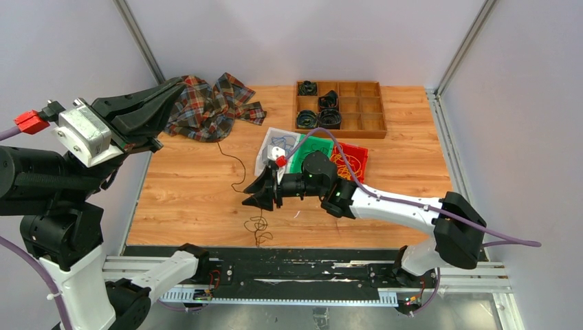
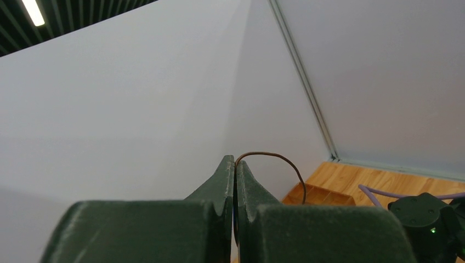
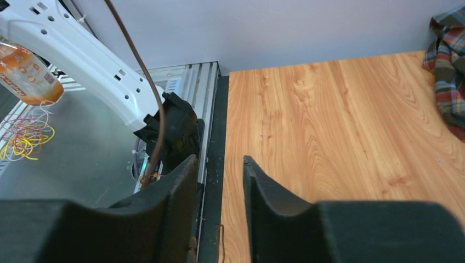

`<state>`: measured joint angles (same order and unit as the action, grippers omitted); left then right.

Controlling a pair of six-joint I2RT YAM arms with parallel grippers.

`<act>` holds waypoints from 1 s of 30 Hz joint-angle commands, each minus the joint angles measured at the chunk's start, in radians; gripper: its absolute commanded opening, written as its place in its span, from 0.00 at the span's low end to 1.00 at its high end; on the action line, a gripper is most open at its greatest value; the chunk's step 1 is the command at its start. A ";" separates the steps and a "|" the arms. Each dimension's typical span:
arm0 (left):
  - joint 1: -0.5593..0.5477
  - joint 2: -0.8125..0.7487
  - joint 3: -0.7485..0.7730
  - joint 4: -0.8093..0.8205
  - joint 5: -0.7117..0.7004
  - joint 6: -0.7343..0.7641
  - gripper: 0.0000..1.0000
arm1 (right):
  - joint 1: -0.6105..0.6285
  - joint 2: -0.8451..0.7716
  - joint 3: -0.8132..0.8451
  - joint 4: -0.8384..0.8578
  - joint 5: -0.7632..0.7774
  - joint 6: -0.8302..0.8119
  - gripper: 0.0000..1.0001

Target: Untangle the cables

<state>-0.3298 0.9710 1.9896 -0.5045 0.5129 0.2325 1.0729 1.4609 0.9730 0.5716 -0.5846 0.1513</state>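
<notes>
Left gripper (image 1: 170,96): raised close to the top camera, fingers pressed together, pinching one thin brown strand of the cables (image 2: 263,153). Right gripper (image 3: 219,164): well above the wooden surface (image 1: 185,185), fingers spread, nothing between them. Rest of the cables: small looped clump at the surface's near edge, near the right gripper.

cables (image 1: 258,227) | thin, dark brown | tangled loops at near edge of table (image 1: 185,199) | one strand running rearward
</notes>
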 commanded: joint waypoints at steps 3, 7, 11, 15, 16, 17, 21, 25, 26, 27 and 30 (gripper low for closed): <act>0.000 -0.005 0.014 0.001 -0.003 0.009 0.00 | 0.007 -0.028 0.028 -0.036 0.078 -0.015 0.59; 0.000 0.001 0.028 0.001 0.010 -0.005 0.00 | 0.004 -0.052 0.016 -0.128 0.221 -0.067 0.67; 0.000 0.003 0.031 0.001 0.012 -0.007 0.00 | 0.004 -0.052 0.031 -0.181 0.236 -0.083 0.70; 0.000 0.002 0.023 0.004 0.006 0.000 0.00 | 0.006 -0.061 0.029 -0.142 0.118 -0.067 0.76; 0.000 0.001 0.023 0.004 0.004 0.000 0.00 | 0.007 -0.058 0.040 -0.145 0.104 -0.062 0.77; 0.000 0.001 0.022 0.004 0.004 -0.001 0.01 | 0.007 -0.054 0.046 -0.145 0.086 -0.060 0.78; 0.000 0.000 0.015 0.015 0.006 -0.010 0.00 | 0.009 -0.026 0.077 -0.134 0.124 -0.054 0.78; 0.000 -0.002 0.015 0.018 0.003 -0.006 0.00 | 0.009 0.025 0.120 -0.114 0.116 -0.049 0.77; 0.000 -0.002 0.015 0.017 0.000 -0.002 0.00 | 0.009 0.035 0.132 -0.110 0.107 -0.042 0.74; 0.000 -0.002 0.017 0.017 -0.004 0.001 0.00 | 0.009 0.044 0.141 -0.110 0.092 -0.037 0.70; 0.000 -0.002 0.021 0.004 -0.014 0.016 0.00 | 0.009 0.048 0.149 -0.114 0.064 -0.039 0.36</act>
<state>-0.3298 0.9714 2.0026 -0.5098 0.5133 0.2337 1.0733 1.4952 1.0889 0.4355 -0.4728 0.1101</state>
